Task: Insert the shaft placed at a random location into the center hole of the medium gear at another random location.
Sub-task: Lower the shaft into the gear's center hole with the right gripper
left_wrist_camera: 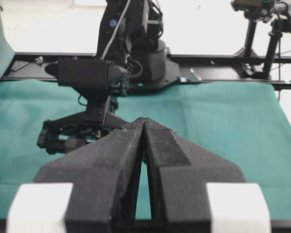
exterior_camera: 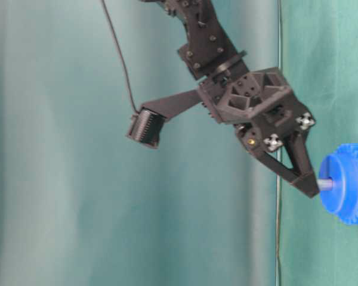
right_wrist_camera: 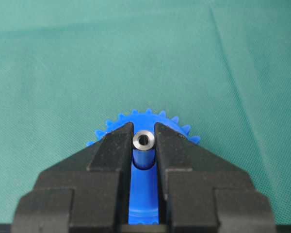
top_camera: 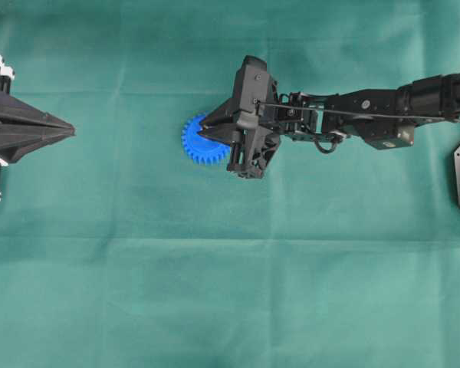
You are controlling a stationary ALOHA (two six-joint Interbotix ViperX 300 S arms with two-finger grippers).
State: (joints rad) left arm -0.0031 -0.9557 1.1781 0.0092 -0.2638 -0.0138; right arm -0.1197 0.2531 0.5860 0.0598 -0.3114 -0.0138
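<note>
I am holding the shaft (right_wrist_camera: 144,147) pinched between the two fingers of my right gripper (right_wrist_camera: 144,141), the jaws standing only as far apart as the pin is wide. The pin is standing upright over the medium gear (right_wrist_camera: 141,194), and in the table-level view its lower end (exterior_camera: 326,184) is meeting the raised hub in the middle of the blue wheel (exterior_camera: 347,182). I cannot tell how far it is sitting in the center hole, since the pin and my fingertips are covering it. There are no containers here; the only thing taking anything in is the gear's hub.

Counting what is lying here: one gear (top_camera: 199,142), one shaft, and two arms. My left gripper (top_camera: 61,132) is resting at the left edge of the overhead view, well apart from the gear, with its two fingers (left_wrist_camera: 121,160) pressed together and nothing between them.

The gear is lying flat on a green cloth (top_camera: 230,291) that is covering the whole table, with soft creases running across it. From my left wrist camera I am seeing a black rail (left_wrist_camera: 223,73) along the far edge of the cloth, the base of my right arm (left_wrist_camera: 136,53) on it, and dark stands (left_wrist_camera: 262,43) against a bright, pale room behind.
</note>
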